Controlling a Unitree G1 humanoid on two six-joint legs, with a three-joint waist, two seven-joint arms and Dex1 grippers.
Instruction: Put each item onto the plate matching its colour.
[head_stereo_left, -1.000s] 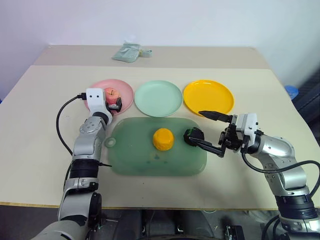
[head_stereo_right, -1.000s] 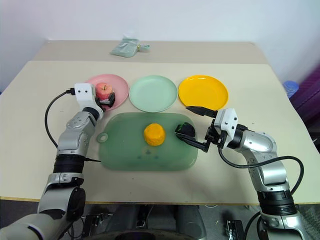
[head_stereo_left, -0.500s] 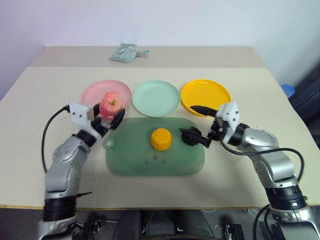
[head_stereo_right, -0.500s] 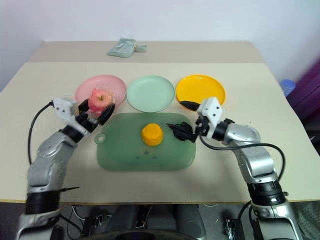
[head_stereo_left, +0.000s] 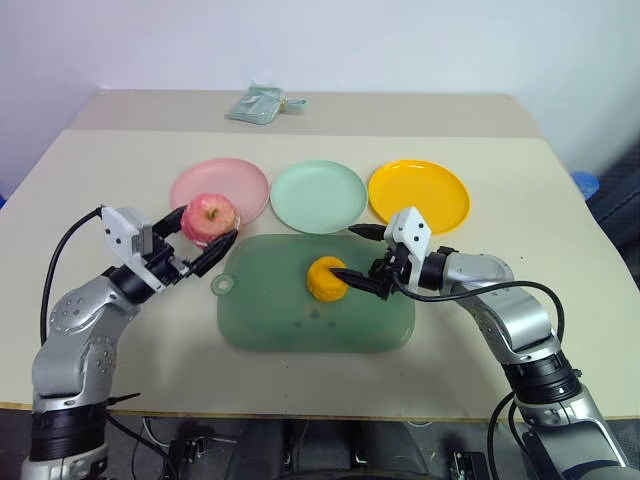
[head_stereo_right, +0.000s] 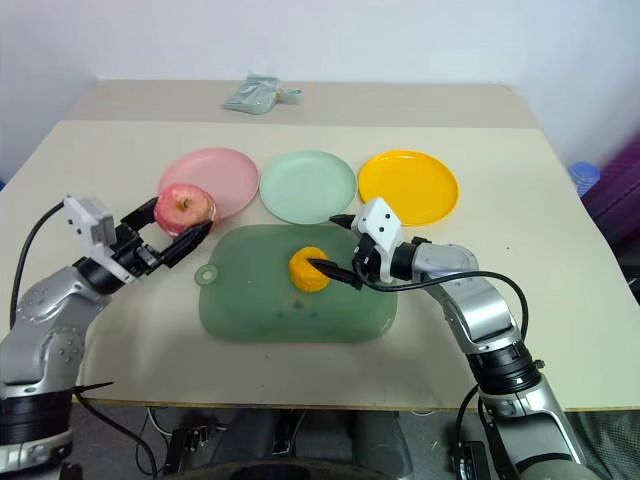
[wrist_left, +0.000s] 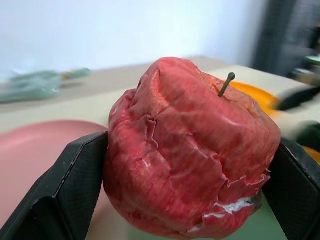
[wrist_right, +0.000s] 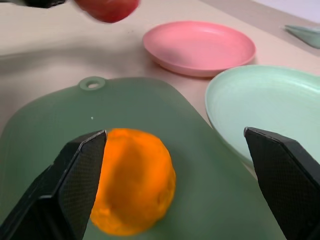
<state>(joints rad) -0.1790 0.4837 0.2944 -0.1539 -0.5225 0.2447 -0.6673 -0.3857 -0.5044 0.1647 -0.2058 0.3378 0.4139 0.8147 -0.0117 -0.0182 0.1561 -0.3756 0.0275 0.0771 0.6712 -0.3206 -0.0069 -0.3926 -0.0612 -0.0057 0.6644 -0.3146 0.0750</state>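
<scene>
My left gripper (head_stereo_left: 208, 226) is shut on the red-pink apple (head_stereo_left: 208, 211) and holds it in the air at the near edge of the pink plate (head_stereo_left: 238, 178); its black fingers (wrist_left: 75, 175) press both sides of the apple. The orange-yellow fruit (head_stereo_left: 325, 280) sits on the dark-green tray (head_stereo_left: 300, 320). Over the tray, my right gripper (head_stereo_left: 343, 251) stands open and points at that fruit, with one fingertip at the fruit's right side. The mint green plate (head_stereo_left: 318, 196) and the yellow-orange plate (head_stereo_left: 418, 193) lie bare behind the tray.
A pale green cloth bundle (head_stereo_left: 262, 104) lies at the table's far edge. The three plates form a row just behind the tray, whose handle hole (head_stereo_left: 222, 285) faces my left arm. Bare tabletop flanks the tray on both sides.
My left gripper drew back toward me and rose, taking the apple off the pink plate. My right gripper slid left across the tray toward the orange-yellow fruit.
</scene>
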